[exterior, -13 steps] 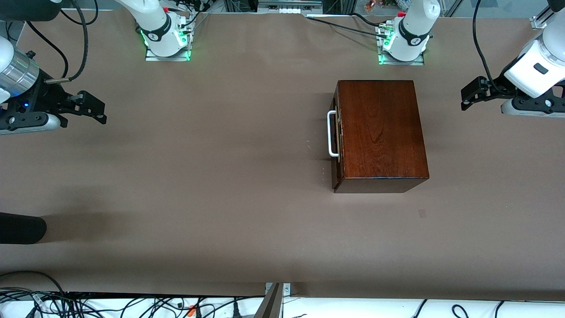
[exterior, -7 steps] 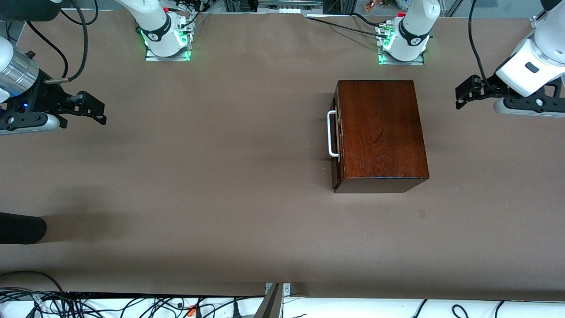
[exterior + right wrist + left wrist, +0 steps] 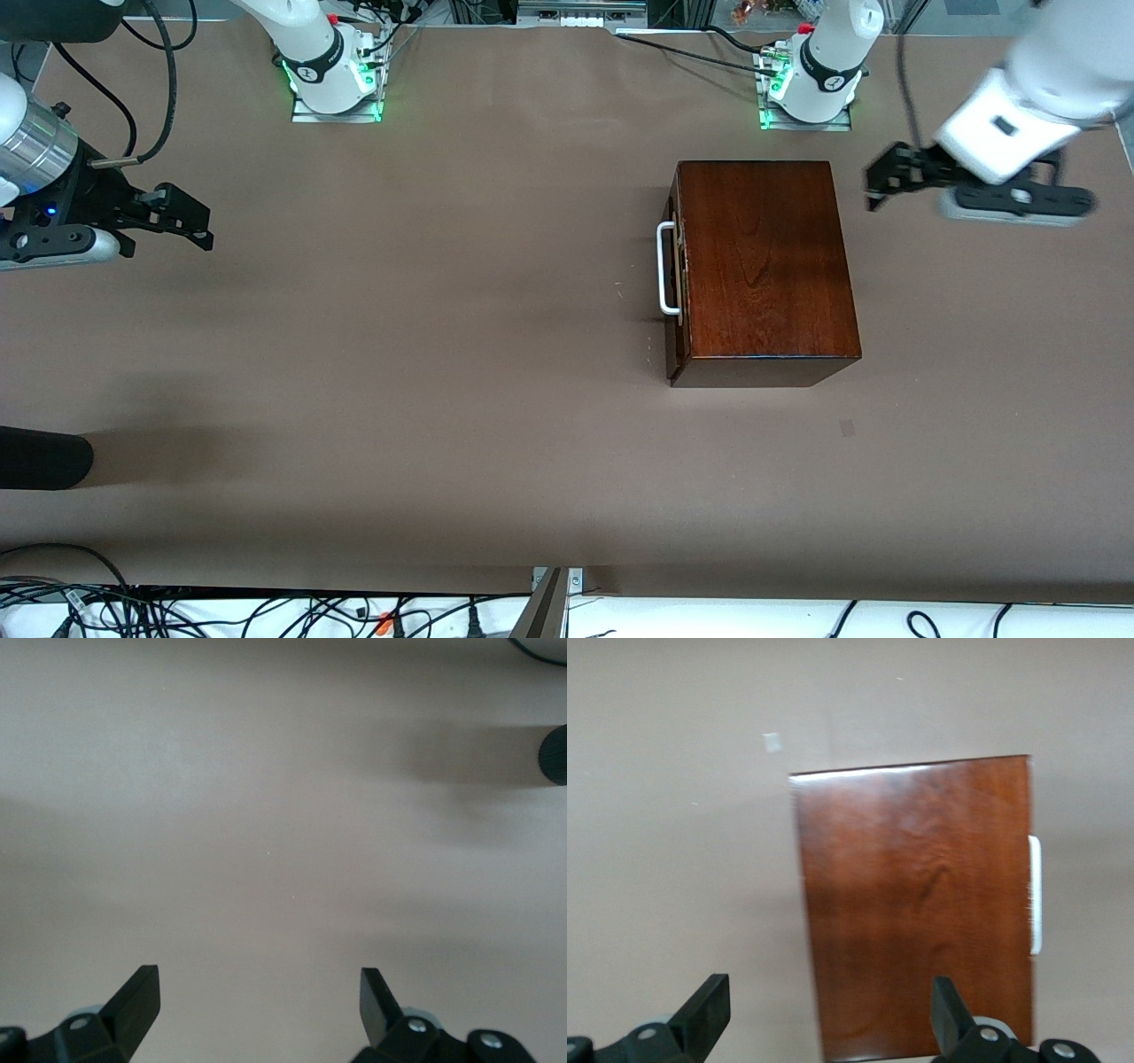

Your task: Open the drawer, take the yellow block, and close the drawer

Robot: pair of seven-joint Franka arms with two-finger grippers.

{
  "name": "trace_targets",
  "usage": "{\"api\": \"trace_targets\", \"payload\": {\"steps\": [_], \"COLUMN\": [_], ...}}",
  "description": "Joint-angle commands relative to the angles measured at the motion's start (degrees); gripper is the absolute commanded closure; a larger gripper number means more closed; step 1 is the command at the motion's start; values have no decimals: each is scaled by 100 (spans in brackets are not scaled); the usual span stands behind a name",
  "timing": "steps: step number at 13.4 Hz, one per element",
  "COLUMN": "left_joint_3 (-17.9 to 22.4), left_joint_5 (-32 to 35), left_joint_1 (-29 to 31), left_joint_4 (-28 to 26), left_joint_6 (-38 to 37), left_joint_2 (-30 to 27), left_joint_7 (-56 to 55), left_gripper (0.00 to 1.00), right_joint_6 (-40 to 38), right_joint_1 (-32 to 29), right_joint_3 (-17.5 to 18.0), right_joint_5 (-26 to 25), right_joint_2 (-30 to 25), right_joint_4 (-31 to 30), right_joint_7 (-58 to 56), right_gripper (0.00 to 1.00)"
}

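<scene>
The dark reddish-brown wooden box (image 3: pixel 762 266) stands toward the left arm's end of the table. Its drawer (image 3: pixel 677 341) is pushed in, with the white bar handle (image 3: pixel 664 268) facing the right arm's end. The left wrist view shows the box top (image 3: pixel 921 904) and the handle (image 3: pixel 1035 895). The yellow block is hidden. My left gripper (image 3: pixel 884 182) hangs open by the box's edge away from the handle; the left gripper (image 3: pixel 830 1019) holds nothing. My right gripper (image 3: pixel 193 221) waits open over bare table at the right arm's end, and the right gripper (image 3: pixel 260 1005) is empty.
A black cylinder (image 3: pixel 44 456) pokes in over the table edge at the right arm's end, nearer the front camera; the same black cylinder (image 3: pixel 554 753) appears in the right wrist view. Cables (image 3: pixel 266 611) lie along the near edge. A small grey mark (image 3: pixel 848 428) sits near the box.
The left arm has swung in from the table's end toward the box, its gripper still open. The right arm and the box have not moved.
</scene>
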Motion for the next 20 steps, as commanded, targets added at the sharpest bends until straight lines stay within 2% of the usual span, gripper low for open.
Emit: {"api": "trace_targets", "payload": {"steps": [1, 4, 7, 10, 11, 14, 20], "left_joint_3": [-761, -1571, -2248, -2312, -2303, -2312, -2303], "left_joint_5": [2, 73, 520, 890, 943, 1644, 2445], "left_joint_1": [-15, -33, -225, -840, -972, -1473, -1650], "left_joint_4": [84, 92, 92, 136, 302, 514, 514], "left_joint_6": [40, 216, 550, 594, 612, 612, 638], "left_joint_2": [120, 383, 743, 1139, 1331, 1868, 2694], "left_joint_7": [-965, -2047, -3180, -3728, -3807, -4377, -4538], "left_gripper": [0, 0, 0, 0, 0, 0, 0], "right_joint_6": [2, 2, 2, 11, 11, 20, 28], "right_joint_1": [-59, -50, -59, -103, -85, -85, -50], "right_joint_3": [37, 37, 37, 37, 37, 37, 46], "right_joint_5": [77, 77, 77, 77, 77, 77, 86], "right_joint_2": [35, 35, 35, 35, 35, 43, 35], "right_joint_4": [51, 60, 51, 60, 60, 60, 60], "right_joint_7": [39, 39, 39, 39, 39, 39, 47], "right_gripper": [0, 0, 0, 0, 0, 0, 0]}}
